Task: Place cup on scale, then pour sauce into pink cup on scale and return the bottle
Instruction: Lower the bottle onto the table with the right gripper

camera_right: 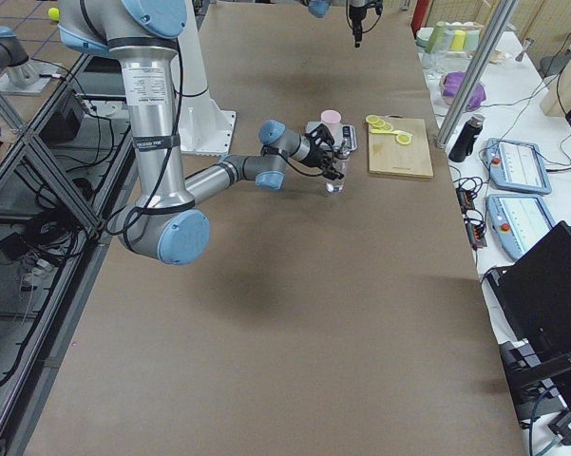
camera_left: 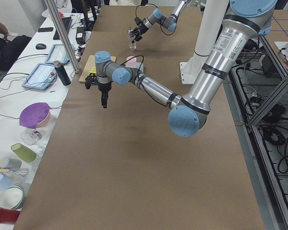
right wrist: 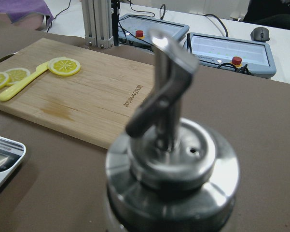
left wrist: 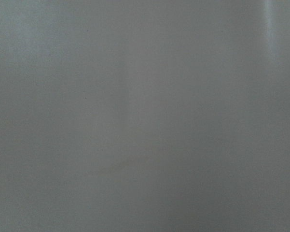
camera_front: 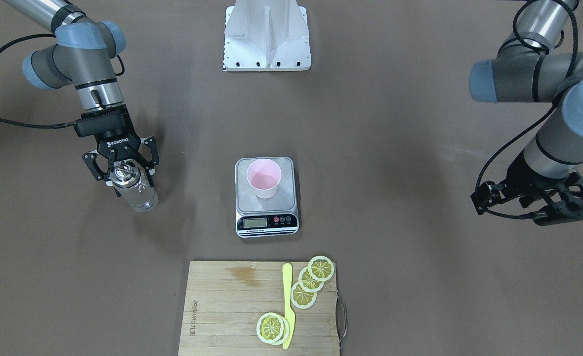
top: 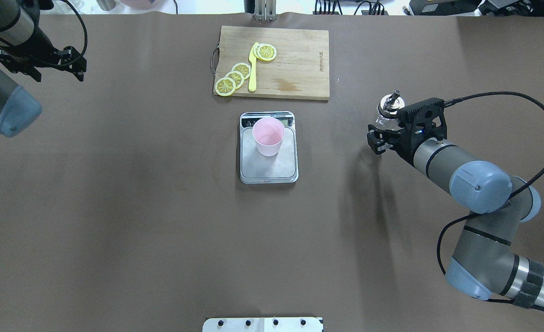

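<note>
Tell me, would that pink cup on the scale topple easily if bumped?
Probably. The cup looks like thin plastic and seems empty, so likely very light. It narrows toward its base, so a knock near the rim might tip it. On the scale, with its smooth steel top, it could also slide.

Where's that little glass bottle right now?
In the overhead view the bottle is on the right, between the fingers of the robot's right hand, well to the right of the scale and cup.
</note>
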You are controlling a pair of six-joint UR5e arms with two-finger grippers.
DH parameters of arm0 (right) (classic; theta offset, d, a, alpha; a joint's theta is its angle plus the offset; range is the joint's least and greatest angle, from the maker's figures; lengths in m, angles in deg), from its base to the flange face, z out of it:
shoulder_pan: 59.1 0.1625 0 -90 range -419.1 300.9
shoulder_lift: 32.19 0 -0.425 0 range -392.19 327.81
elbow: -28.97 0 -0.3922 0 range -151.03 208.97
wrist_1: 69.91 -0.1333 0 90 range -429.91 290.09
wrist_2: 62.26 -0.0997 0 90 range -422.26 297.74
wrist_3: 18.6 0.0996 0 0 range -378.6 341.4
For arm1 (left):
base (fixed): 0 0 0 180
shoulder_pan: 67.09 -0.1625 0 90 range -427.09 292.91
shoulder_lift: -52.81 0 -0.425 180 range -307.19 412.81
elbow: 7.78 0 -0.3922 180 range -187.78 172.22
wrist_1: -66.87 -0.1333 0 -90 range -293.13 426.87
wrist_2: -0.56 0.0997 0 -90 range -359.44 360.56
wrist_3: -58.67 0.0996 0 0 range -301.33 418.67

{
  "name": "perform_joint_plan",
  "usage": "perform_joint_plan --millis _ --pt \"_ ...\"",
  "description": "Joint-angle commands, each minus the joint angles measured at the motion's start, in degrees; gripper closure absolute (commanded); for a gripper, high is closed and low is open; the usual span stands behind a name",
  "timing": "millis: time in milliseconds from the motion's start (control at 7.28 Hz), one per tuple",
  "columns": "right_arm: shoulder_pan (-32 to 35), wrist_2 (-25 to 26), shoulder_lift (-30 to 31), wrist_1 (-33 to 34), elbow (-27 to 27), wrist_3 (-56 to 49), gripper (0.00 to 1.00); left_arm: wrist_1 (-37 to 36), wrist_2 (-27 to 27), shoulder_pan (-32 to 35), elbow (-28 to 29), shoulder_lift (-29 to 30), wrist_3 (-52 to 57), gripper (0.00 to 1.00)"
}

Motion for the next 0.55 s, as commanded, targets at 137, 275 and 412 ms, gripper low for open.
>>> perform_joint_plan --millis 137,275,412 --pt "2.2 -3.7 0.0 0.0 1.2 3.6 1.00 0.0 0.0 0.0 0.0 0.0 -0.1 0.02" --pt "2.7 -4.6 0.0 -0.1 2.0 3.6 1.00 0.0 0.0 0.0 0.0 0.0 -0.1 0.02" --pt "2.7 -4.6 -0.1 -0.1 2.2 3.5 1.00 0.0 0.0 0.0 0.1 0.0 -0.1 0.02"
